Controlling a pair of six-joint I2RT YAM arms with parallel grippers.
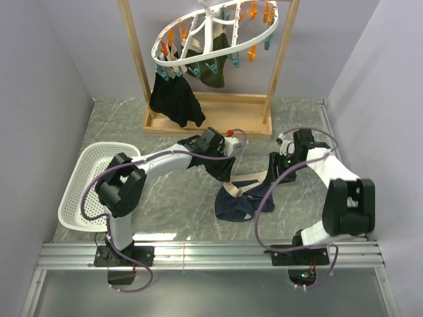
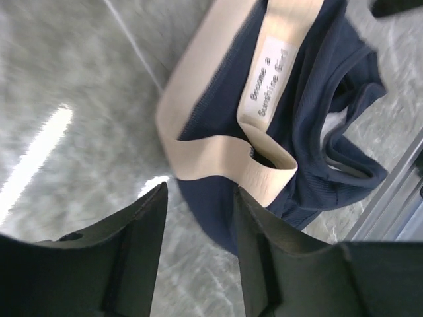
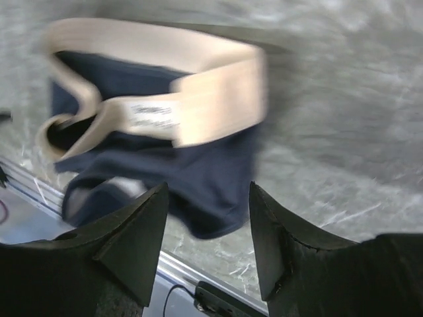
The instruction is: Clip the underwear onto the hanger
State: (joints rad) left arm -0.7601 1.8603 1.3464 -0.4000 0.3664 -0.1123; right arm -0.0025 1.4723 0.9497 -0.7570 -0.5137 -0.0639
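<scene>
The navy underwear (image 1: pixel 236 203) lies crumpled on the table between the arms, its beige waistband (image 2: pixel 218 145) turned out with a white label. It also shows in the right wrist view (image 3: pixel 198 165). The white oval hanger (image 1: pixel 211 33) with orange and teal pegs hangs from the wooden stand at the back. My left gripper (image 1: pixel 223 170) is open and empty, just left of and above the underwear (image 2: pixel 304 132). My right gripper (image 1: pixel 273 166) is open and empty, just right of it. In both wrist views the cloth lies ahead of the fingers, not between them.
A black garment (image 1: pixel 175 102) and an olive-green one (image 1: pixel 213 63) hang clipped on the hanger. The wooden stand base (image 1: pixel 208 122) stands at the back. A white mesh basket (image 1: pixel 89 181) sits at the left. The metal rail (image 1: pixel 211 254) runs along the near edge.
</scene>
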